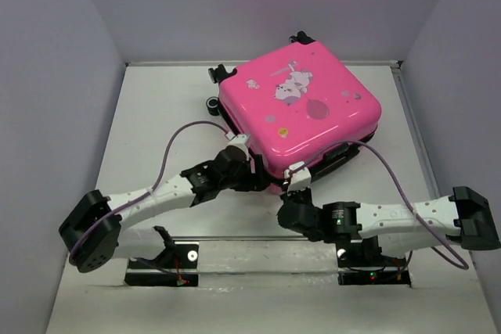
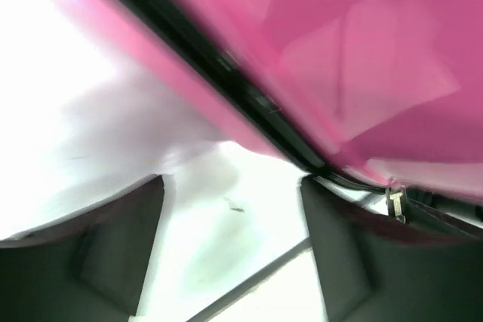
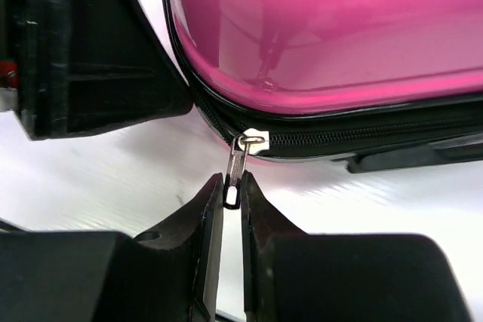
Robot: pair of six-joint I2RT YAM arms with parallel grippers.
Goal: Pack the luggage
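Two grippers are working at the pink luggage [image 1: 301,107], which is lying lid-up at the far middle of the table [image 1: 149,115].
Top view: I'm watching the left gripper [image 1: 249,163] and right gripper [image 1: 297,183] meeting its near edge. Left wrist: my fingers [image 2: 113,246] are standing spread with nothing between them, just beside the blurred shell. Right wrist: my fingers [image 3: 205,220] are pinching the zipper pull [image 3: 236,167] at the seam.

High rear overview; both wrist views close against luggage [image 1: 301,107]
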